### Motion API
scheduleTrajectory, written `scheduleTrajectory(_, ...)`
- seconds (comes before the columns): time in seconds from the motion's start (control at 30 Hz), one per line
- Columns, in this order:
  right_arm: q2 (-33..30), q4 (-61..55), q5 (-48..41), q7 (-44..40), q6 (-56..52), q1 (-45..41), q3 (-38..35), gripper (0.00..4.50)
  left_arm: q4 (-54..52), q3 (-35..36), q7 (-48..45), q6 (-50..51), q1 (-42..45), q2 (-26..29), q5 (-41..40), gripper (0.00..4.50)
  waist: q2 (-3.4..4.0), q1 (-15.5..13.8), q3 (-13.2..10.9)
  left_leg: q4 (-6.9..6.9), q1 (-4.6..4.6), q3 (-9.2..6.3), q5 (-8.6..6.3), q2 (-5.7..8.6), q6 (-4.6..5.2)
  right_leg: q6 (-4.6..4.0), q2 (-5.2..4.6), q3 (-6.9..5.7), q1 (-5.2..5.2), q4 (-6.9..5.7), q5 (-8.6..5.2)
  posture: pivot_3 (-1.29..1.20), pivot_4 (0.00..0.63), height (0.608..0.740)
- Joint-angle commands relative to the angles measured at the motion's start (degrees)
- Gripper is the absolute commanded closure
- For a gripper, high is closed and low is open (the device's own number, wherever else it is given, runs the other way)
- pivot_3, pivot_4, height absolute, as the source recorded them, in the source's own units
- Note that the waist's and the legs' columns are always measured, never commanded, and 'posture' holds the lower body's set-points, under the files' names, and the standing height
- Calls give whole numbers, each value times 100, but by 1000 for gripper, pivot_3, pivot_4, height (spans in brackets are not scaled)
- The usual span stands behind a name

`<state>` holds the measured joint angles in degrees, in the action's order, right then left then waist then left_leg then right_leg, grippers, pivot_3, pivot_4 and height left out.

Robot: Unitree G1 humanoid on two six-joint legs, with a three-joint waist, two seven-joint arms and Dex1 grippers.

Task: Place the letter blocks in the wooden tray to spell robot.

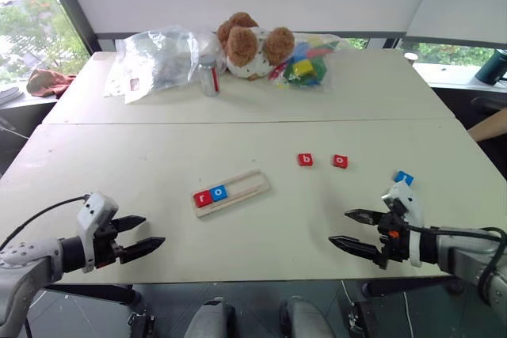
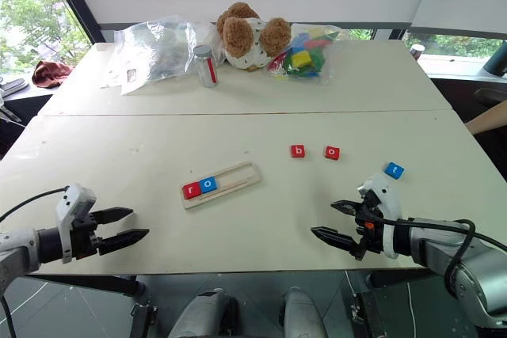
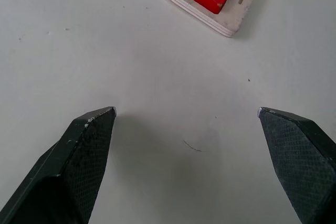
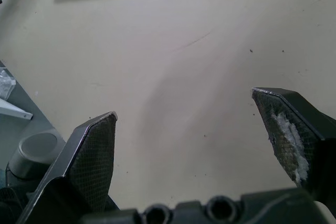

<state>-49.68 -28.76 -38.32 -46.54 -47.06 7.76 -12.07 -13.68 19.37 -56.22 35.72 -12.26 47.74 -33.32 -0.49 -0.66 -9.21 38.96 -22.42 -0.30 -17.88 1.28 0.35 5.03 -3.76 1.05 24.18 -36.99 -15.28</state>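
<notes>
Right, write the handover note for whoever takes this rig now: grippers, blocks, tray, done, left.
Left gripper: open, holding nothing, hovering over the table short of the wooden tray.
Right gripper: open, holding nothing, near the table's front edge.
Done: red r block and blue o block sit side by side at the tray's left end.
Left: red b block and red o block lie loose on the table right of the tray; blue t block lies just beyond the right gripper. Place b, o, t in that order.

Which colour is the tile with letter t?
Blue: the t tile shows best in the right eye view.
</notes>
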Motion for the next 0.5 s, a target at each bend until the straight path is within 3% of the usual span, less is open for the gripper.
scheduleTrajectory(0.03, 20, -55, 38, -25, 120, -49, -26, 39, -118, 196, 0, -111, 53, -1, -68, 0, 0, 3, 0, 0, 0, 0, 0, 0, 0, 0, 0, 1, 0, 0, 0, 0, 150, 740)
scheduleTrajectory(0.5, 81, 395, 394, 53, 364, -467, 72, 39, 269, 332, 171, -32, 656, 119, -71, 0, 0, 9, 0, 1, 0, 0, 0, 0, 0, 11, 0, -1, 1, -1, 6, 0, 150, 740)
